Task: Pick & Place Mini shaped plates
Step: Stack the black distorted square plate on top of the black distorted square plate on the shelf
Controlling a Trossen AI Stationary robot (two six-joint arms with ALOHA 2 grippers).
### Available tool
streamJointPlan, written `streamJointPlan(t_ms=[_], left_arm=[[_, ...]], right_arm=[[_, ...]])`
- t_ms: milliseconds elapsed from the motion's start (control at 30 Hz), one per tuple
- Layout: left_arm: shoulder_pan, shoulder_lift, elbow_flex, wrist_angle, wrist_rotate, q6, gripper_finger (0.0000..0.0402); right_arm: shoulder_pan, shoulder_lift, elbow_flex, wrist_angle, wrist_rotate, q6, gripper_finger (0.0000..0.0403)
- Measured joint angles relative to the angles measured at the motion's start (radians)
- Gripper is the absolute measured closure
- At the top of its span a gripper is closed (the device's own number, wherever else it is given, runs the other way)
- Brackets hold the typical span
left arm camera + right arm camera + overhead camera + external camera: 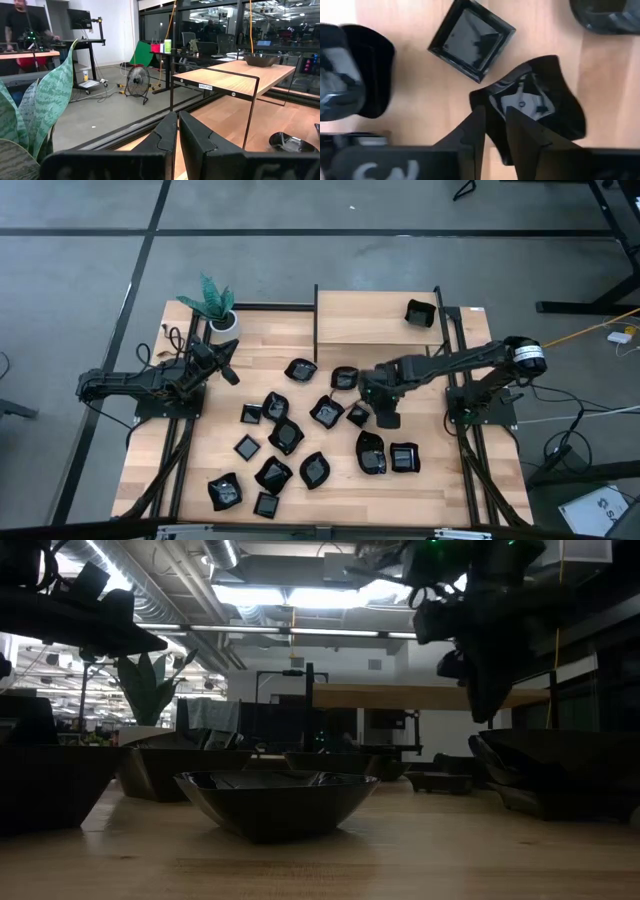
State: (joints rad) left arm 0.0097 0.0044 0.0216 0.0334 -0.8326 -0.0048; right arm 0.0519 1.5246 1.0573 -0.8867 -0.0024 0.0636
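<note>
1. Plates first: the mini shaped plates (300,442) lie scattered over the middle and near part of the wooden table (455,485), most apart, a few touching or overlapping. One plate on the shelf (419,312) sits alone on the raised wooden shelf (370,320) at the table's far edge, so I judge the shelf to be the drop-off.
2. The leaf-like plate (540,102) lies directly under my right wrist camera, with a square plate (471,38) just beside it. They lie close enough that I must come at the leaf-like one along its free rim.
3. My right gripper (494,131) hangs over that rim, both fingers in the air above the plate. The fingers stand a little apart with a narrow gap between them, and they neither pinch the rim nor straddle it. In the high view the plate is flat on the wood, so I judge it not lifted.
4. A thin, glossy rim like this probably slips easily; a grip well down on the wall would serve better.
5. My left gripper (177,131) waits at the table's far left, next to the potted plant (213,305), fingers pressed together on nothing. It is parked there clear of the scatter, facing the shelf.
</note>
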Motion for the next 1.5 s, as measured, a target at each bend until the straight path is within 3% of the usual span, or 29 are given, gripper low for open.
streamJointPlan(t_ms=[267, 567, 1200, 1500], left_arm=[[0.0, 0.0, 0.0, 0.0, 0.0, 0.0, 0.0386], [0.0, 0.0, 0.0, 0.0, 0.0, 0.0, 0.0386], [0.0, 0.0, 0.0, 0.0, 0.0, 0.0, 0.0386], [0.0, 0.0, 0.0, 0.0, 0.0, 0.0, 0.0386]], right_arm=[[0.149, 0.0, 0.0, -0.083, 0.139, 0.036, 0.0269], [0.223, 0.0, -0.003, -0.09, 0.2, 0.034, 0.0264], [0.224, 0.0, -0.209, 0.151, 0.281, -0.003, 0.0264], [0.22, 0.001, -0.219, 0.189, 0.324, -0.011, 0.0285]])
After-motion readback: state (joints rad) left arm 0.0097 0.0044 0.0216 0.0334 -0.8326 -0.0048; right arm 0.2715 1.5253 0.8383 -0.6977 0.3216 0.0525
